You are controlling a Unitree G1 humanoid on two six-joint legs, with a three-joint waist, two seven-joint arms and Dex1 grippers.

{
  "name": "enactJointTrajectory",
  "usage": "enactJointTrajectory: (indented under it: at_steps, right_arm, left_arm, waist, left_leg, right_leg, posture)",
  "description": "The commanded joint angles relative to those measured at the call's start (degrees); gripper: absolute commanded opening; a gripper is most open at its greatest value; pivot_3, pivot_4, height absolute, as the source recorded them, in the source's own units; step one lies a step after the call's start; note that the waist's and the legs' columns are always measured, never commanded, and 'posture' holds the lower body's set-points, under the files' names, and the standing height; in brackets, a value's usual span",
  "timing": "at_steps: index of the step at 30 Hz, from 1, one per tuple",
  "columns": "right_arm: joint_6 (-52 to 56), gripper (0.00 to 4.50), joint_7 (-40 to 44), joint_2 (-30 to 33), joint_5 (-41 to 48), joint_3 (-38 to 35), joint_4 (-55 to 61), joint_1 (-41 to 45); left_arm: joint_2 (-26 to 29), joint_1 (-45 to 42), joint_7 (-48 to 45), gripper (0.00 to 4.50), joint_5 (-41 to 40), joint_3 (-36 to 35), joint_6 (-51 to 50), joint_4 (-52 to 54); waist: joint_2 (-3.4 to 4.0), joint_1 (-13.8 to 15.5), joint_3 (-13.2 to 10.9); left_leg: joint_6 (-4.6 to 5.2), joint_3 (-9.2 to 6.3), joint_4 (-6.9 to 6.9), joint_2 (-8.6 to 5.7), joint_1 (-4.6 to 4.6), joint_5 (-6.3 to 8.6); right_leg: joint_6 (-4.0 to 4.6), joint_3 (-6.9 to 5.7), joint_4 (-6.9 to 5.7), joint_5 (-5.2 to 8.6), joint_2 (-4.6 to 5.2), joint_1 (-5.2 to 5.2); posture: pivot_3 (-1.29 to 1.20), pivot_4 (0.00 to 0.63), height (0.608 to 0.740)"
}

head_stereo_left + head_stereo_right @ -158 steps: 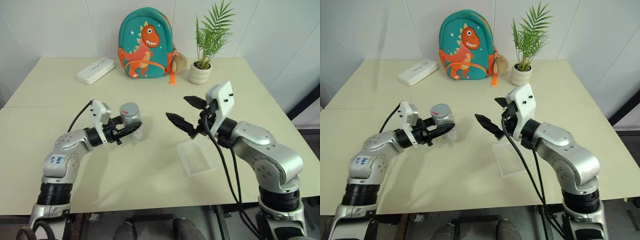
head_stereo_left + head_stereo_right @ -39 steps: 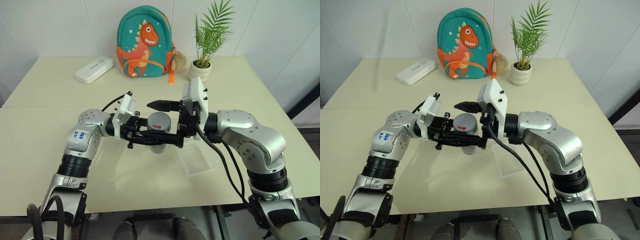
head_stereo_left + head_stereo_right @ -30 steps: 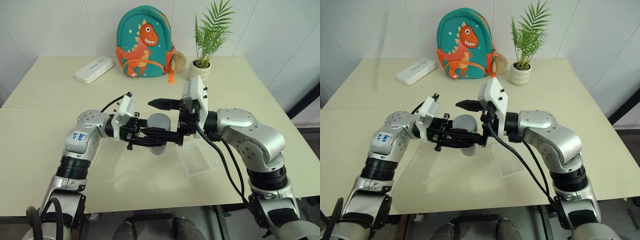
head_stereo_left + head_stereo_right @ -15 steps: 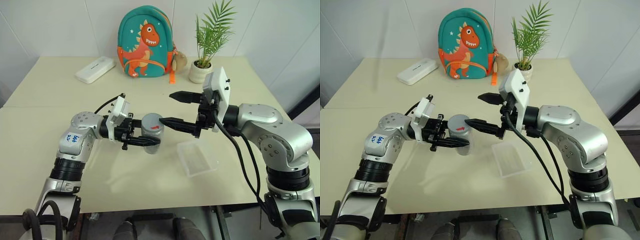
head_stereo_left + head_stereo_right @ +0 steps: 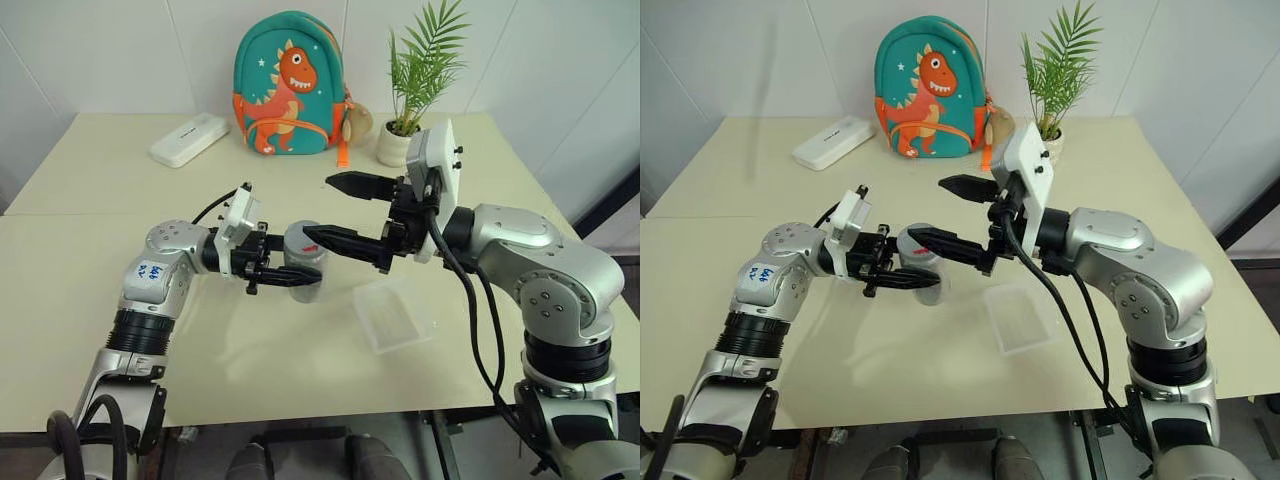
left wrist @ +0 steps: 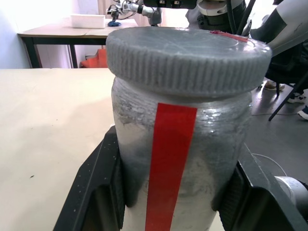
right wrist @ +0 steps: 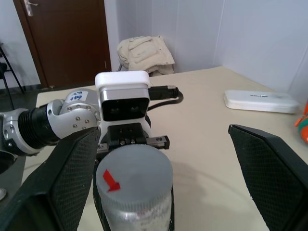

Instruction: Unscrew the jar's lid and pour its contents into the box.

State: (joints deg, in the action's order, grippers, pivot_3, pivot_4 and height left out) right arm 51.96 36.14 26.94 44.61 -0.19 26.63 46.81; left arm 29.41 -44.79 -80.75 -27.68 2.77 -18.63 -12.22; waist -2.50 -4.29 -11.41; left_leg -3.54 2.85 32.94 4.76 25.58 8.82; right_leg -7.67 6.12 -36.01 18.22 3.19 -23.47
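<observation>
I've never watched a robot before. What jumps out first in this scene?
The two arms meeting mid-table: the left gripper is shut on a small jar with its grey lid on, while the right gripper hangs wide open just above it. Behind them a bright teal dinosaur backpack stands at the table's far edge, beside a potted plant.

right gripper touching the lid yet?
Apart. In the right wrist view the right gripper stands wide open, and bare table shows between the right-hand finger and the lid. The left gripper clamps the jar.
</observation>
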Motion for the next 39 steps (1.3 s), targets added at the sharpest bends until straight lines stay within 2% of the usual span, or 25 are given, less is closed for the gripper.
enactJointTrajectory:
  at_steps: [1,9,15,25,39]
  right_arm:
    - [-1.06,4.47,-1.99,-2.88,-0.59,2.09,0.43,1.85]
    - [-1.22,4.47,-5.26,-7.55,-4.42,6.34,-2.66,3.29]
    - [-0.98,4.47,-5.20,-7.53,-5.46,7.11,-2.53,2.44]
    - [0.72,4.47,-4.53,-1.87,-6.08,5.35,-0.18,-0.97]
    - [4.15,4.47,-4.51,8.17,-0.97,-3.12,4.64,-5.57]
  left_arm:
    - [-0.93,-2.15,-0.49,1.93,-0.44,0.50,0.46,1.19]
    - [-1.89,-2.69,0.12,1.93,-0.26,0.86,0.17,1.82]
    - [-2.06,-2.61,0.26,1.93,-0.29,0.75,0.25,1.75]
    - [-1.64,-1.46,0.46,1.93,-0.48,0.38,0.50,2.19]
    - [-0.53,0.04,1.26,1.93,-0.77,-0.16,0.64,2.85]
  waist:
    - [0.00,-0.05,0.00]
    - [0.00,-0.15,0.00]
    - [0.00,0.02,0.00]
    - [0.00,0.22,0.00]
    - [0.00,0.86,0.00]
  left_leg:
    - [0.00,0.00,0.00,0.00,0.00,0.00]
    - [0.00,0.00,0.04,0.02,0.00,0.00]
    - [0.00,0.00,0.03,0.03,0.01,0.00]
    - [0.00,-0.01,0.02,0.03,0.02,0.00]
    - [0.00,0.00,0.03,0.04,0.02,0.00]
  right_leg:
    - [0.00,0.00,0.00,0.00,0.00,0.00]
    - [-0.02,0.00,-0.07,-0.01,-0.02,-0.02]
    - [-0.02,0.00,-0.07,-0.01,-0.04,-0.03]
    - [-0.04,0.00,-0.05,-0.02,-0.05,-0.03]
    - [0.00,0.04,-0.03,0.00,-0.05,-0.03]
  posture:
    - [0.00,0.150,0.740]
    - [0.00,0.150,0.740]
    - [0.00,0.150,0.740]
    - [0.00,0.150,0.740]
    - [0.00,0.150,0.740]
